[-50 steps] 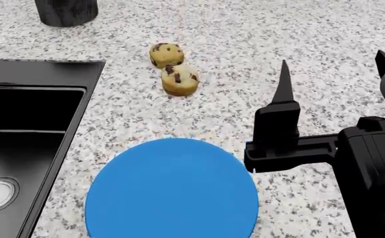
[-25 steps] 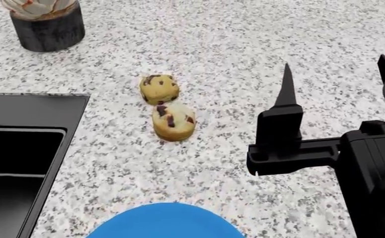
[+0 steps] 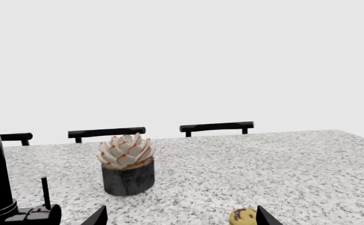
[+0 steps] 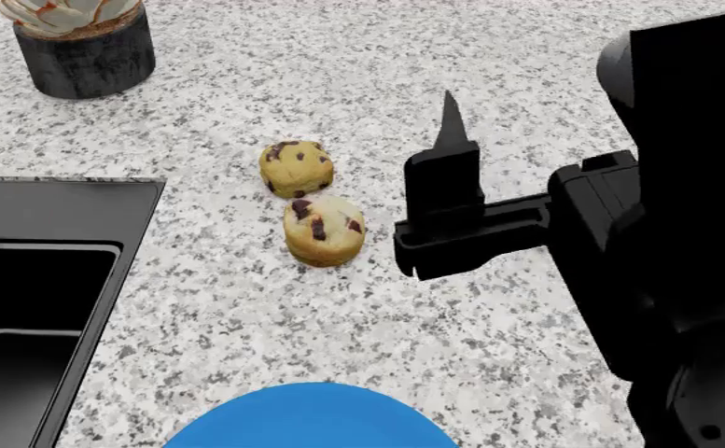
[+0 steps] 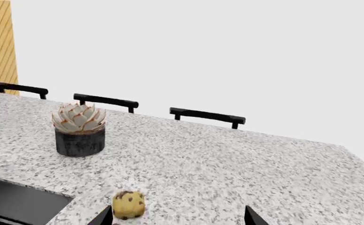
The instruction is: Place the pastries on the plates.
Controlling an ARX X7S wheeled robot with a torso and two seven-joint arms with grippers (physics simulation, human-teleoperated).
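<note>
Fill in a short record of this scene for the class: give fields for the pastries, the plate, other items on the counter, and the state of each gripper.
pastries: two muffins, near muffin and far muffin, touching, on the counter
plate: blue plate, only its edge in view, nothing visible on it
other items: potted succulent; sink
right gripper: open, beside the near muffin, holding nothing
left gripper: fingers apart, holding nothing

two small golden chocolate-chip muffins (image 4: 313, 199) sit touching on the speckled granite counter (image 4: 213, 308), just left of the black right gripper (image 4: 455, 201).
</note>
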